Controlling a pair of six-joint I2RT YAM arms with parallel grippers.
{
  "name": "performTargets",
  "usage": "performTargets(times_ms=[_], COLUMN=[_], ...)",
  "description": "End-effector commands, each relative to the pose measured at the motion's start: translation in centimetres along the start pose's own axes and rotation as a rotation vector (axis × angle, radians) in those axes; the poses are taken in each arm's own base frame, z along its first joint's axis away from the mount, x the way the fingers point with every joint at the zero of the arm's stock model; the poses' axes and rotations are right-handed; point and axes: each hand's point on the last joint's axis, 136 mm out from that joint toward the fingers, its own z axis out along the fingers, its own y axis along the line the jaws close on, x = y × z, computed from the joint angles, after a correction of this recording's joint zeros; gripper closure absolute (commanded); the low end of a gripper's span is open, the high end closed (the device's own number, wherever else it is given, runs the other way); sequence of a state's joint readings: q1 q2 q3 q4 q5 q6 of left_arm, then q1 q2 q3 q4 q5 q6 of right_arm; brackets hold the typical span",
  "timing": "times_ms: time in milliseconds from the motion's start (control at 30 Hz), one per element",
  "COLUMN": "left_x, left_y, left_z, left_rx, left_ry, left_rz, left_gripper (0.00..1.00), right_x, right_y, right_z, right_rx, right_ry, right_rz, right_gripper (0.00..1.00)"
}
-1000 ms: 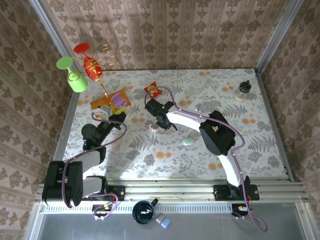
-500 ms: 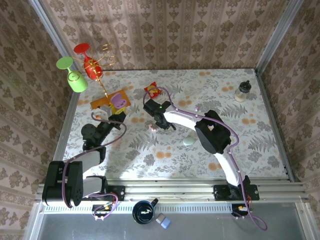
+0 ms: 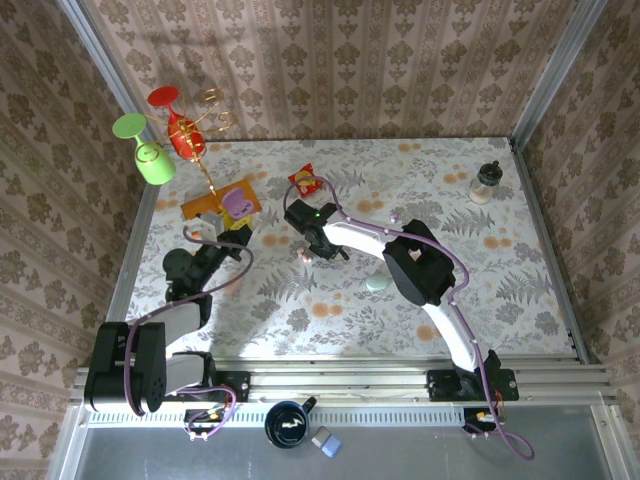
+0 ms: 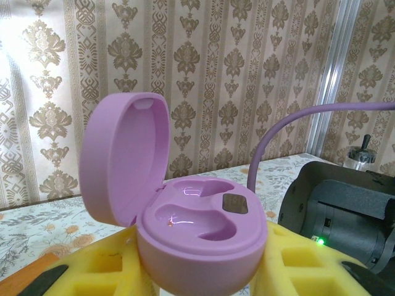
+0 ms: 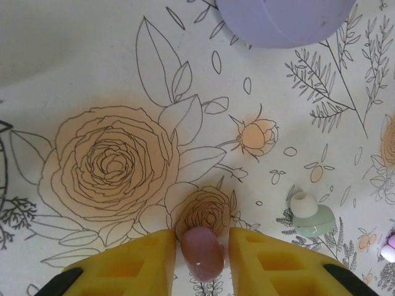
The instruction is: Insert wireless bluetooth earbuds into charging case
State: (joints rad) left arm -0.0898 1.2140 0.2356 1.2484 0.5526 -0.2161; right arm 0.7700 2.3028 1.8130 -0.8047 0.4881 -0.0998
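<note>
My left gripper (image 3: 232, 208) (image 4: 200, 274) is shut on an open lilac charging case (image 4: 203, 228) (image 3: 237, 200). The case's lid stands up at the left and both of its wells are bare. In the middle of the table, my right gripper (image 3: 306, 248) (image 5: 200, 262) points down at the floral cloth. Its yellow pads (image 5: 139, 262) sit tight on either side of a pinkish-lilac earbud (image 5: 202, 253) (image 3: 303, 257). A mint earbud (image 5: 311, 213) with a white tip lies to the right of it, and a pale pink earbud (image 5: 389, 250) lies at the frame's edge.
A pale rounded closed case (image 5: 281, 18) lies ahead of the right gripper, and a mint case (image 3: 378, 283) rests beside the right arm. At the back are a red-and-yellow snack packet (image 3: 306, 181), a small bottle (image 3: 485, 183), and green and red glasses (image 3: 160, 135) at the left wall.
My right gripper's jaws have narrowed around the earbud, and the right arm's elbow has swung left. The left arm and the case have not moved.
</note>
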Motion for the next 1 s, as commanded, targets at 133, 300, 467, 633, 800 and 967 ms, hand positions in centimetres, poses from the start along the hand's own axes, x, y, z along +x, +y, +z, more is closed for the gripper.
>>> performTargets(times_ms=[133,300,467,633,800,967], left_x=[-0.6,-0.5,0.1,0.8,1.4,2.3], left_y=[-0.1,-0.1,-0.9,-2.4,-4.9,-7.7], left_z=[-0.2,-0.2,0.2,0.9,1.5,1.9], left_rx=[0.009,0.013,0.050,0.107,0.185,0.273], left_ry=[-0.021,-0.015,0.001,0.020,0.032,0.050], left_rz=[0.026,0.028,0.031,0.025,0.041,0.053], left_gripper=[0.68,0.68,0.69,0.69,0.69,0.69], right_x=[0.3,0.0,0.2,1.3,1.9,2.6], right_y=[0.1,-0.2,-1.0,-2.1,-3.1,-4.4], right_z=[0.4,-1.0,-3.4,-5.7,-7.9,-10.1], right_rx=[0.021,-0.022,-0.152,-0.376,-0.674,-0.915], right_ry=[0.042,0.010,-0.034,-0.090,-0.186,-0.269], right_rz=[-0.034,0.030,0.193,0.435,0.665,0.808], right_gripper=[0.78,0.80,0.80,0.80,0.80,0.82])
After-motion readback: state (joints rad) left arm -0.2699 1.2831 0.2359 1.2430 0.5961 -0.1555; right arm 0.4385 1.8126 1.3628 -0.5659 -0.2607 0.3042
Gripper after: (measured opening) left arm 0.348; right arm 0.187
